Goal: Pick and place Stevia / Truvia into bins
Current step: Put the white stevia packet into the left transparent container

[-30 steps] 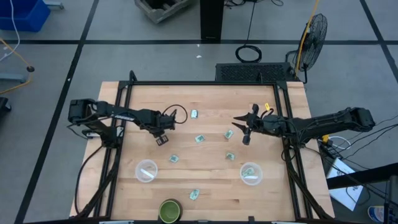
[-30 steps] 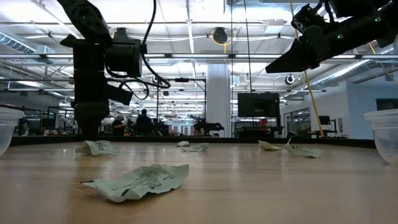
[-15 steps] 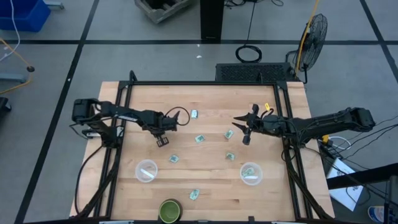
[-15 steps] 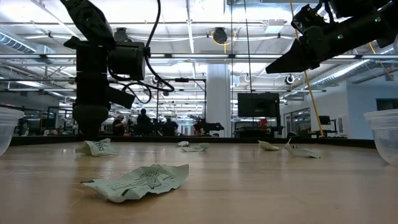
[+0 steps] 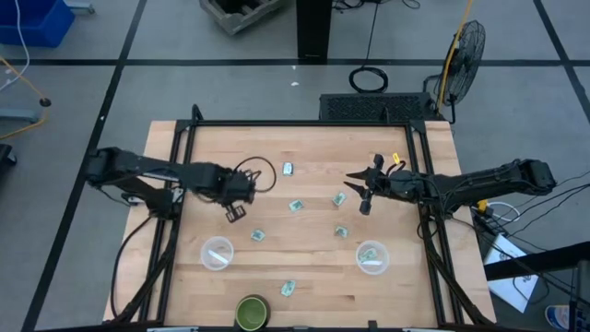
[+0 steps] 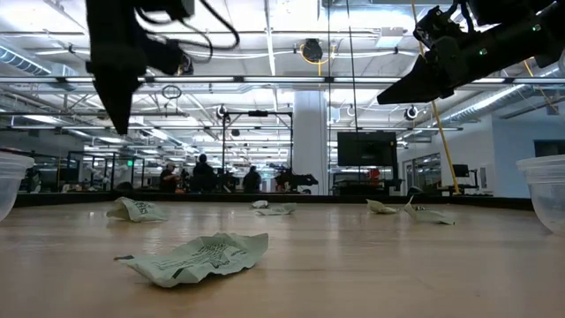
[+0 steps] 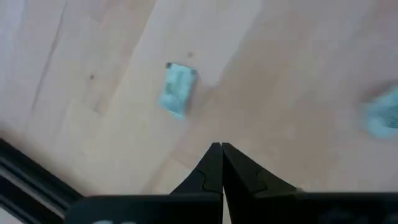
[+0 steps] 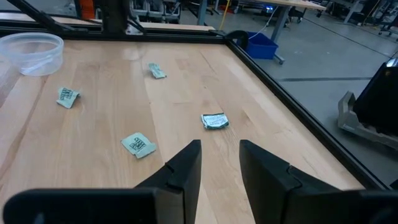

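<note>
Left gripper (image 5: 236, 214) fingers pressed together, holding nothing, raised above the table (image 5: 313, 267), one packet (image 7: 178, 91) lying just ahead. Right gripper (image 5: 365, 206) fingers spread, empty, over the table's right half. Six packets visible, scattered mid-table between the arms, one (image 5: 289, 289) near the green container (image 5: 251, 313). Two clear cups: left (image 5: 217, 253), right (image 5: 371, 257). Open wood along the far edge.

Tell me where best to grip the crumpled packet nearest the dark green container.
Likely from straight above, pinching across the packet's narrow width at its raised, crumpled middle. It lies flat on the table, so a side approach gets nothing to bite. The left gripper, shut and empty, must open first.
</note>
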Robot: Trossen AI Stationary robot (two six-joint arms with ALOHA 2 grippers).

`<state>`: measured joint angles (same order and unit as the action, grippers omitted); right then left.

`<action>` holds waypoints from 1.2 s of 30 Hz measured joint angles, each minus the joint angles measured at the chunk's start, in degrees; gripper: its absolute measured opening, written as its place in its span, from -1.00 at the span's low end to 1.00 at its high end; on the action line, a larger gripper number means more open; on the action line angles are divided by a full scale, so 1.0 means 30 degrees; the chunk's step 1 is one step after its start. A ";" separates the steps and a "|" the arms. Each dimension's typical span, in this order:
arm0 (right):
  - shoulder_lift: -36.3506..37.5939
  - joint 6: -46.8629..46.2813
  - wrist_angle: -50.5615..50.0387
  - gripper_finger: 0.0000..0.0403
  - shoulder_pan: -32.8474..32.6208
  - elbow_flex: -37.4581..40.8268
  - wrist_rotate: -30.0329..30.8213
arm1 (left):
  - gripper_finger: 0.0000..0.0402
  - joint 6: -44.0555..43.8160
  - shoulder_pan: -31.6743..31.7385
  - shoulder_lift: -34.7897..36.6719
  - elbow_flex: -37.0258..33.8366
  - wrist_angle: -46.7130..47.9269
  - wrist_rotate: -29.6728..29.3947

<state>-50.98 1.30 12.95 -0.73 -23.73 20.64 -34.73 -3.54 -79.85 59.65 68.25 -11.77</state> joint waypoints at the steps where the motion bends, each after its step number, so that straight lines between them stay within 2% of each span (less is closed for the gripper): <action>1: 0.0000 0.0000 0.0000 -0.48 0.0000 0.0000 0.0000 | -0.99 -0.0690 -0.0578 0.0120 0.0335 0.0318 -0.0039; 4: 0.0000 0.0000 -0.0073 -0.48 0.0000 0.0000 0.0000 | -0.99 -0.1442 -0.1972 0.0259 0.0784 -0.0103 -0.1322; 7: 0.0000 0.0000 -0.0073 -0.48 -0.0003 0.0000 0.0000 | -0.95 -0.0813 -0.2412 -0.0104 0.0755 -0.0310 -0.2682; 11: 0.0000 0.0000 0.0069 -0.48 -0.0006 0.0000 0.0000 | -0.72 -0.0099 -0.1875 -0.1038 0.0650 -0.0479 -0.3432; 17: 0.0000 0.0417 0.0366 -0.48 -0.0003 0.0000 -0.0007 | -0.26 0.0763 0.0044 -0.2910 -0.0683 -0.0840 -0.2433; 21: 0.0000 0.0444 0.0484 -0.48 0.0000 0.0000 -0.0005 | -0.09 0.0905 0.1668 -0.3975 -0.2323 -0.1443 -0.0730; 24: 0.0000 0.0452 0.0468 -0.48 0.0000 0.0000 -0.0007 | -0.08 0.1894 0.2512 -0.4347 -0.3356 -0.2997 -0.0703; 29: 0.0000 0.0452 0.0467 -0.48 0.0000 0.0000 -0.0007 | -0.20 0.3800 0.3148 -0.4399 -0.3813 -0.5727 -0.1369; 36: 0.0000 0.0452 0.0459 -0.48 0.0000 0.0000 -0.0007 | -0.30 0.4413 0.3985 -0.4402 -0.3806 -0.5895 -0.1516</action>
<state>-50.98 2.66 14.33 -0.73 -23.73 20.62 -21.49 8.41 -93.05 48.23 50.57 -16.32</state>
